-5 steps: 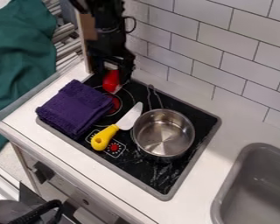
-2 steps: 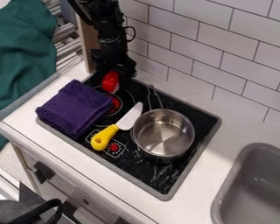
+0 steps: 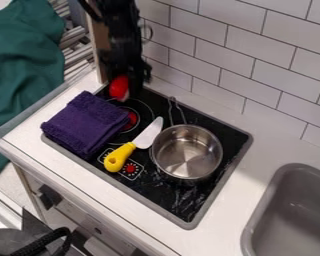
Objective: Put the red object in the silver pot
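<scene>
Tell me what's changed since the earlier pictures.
The red object has shifted slightly toward the view's upper left, at the tool; whether it is gripped, I can't tell. The silver pot, yellow-handled knife and purple cloth stayed put.

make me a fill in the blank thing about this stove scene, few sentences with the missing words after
The knife has a ____ handle.
The towel on the stove is ____ in color.
The pot stands between the knife and the grey ____.
The object at the gripper, the one meant for the pot, is ____.

Missing words: yellow; purple; sink; red
</scene>
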`<state>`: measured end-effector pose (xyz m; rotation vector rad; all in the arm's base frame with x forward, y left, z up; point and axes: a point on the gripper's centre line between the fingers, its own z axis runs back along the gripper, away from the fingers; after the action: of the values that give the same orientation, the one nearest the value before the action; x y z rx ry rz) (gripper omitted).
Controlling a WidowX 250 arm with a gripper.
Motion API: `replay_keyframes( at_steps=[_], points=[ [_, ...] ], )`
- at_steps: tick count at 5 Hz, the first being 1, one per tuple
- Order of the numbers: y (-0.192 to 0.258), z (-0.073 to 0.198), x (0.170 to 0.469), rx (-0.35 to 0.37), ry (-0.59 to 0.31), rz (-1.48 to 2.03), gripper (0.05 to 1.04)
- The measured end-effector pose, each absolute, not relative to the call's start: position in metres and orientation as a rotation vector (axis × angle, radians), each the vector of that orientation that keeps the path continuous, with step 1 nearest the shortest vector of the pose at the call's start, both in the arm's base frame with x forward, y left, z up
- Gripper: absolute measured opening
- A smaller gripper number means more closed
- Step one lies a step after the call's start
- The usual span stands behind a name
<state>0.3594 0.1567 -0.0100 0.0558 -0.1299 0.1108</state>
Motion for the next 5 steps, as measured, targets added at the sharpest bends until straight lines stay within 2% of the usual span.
replay_keyframes(
  at_steps=[1, 2, 3, 5],
  points=[
    [0.136, 0.025, 0.362, 0.098, -0.174, 0.086, 0.546],
    [0.091, 0.048, 0.350, 0.100, -0.198, 0.066, 0.546],
    [0.051, 0.050, 0.324, 0.078, -0.186, 0.078, 0.545],
    [0.005, 0.031, 0.280, 0.053, -0.125, 0.100, 0.545]
  ],
)
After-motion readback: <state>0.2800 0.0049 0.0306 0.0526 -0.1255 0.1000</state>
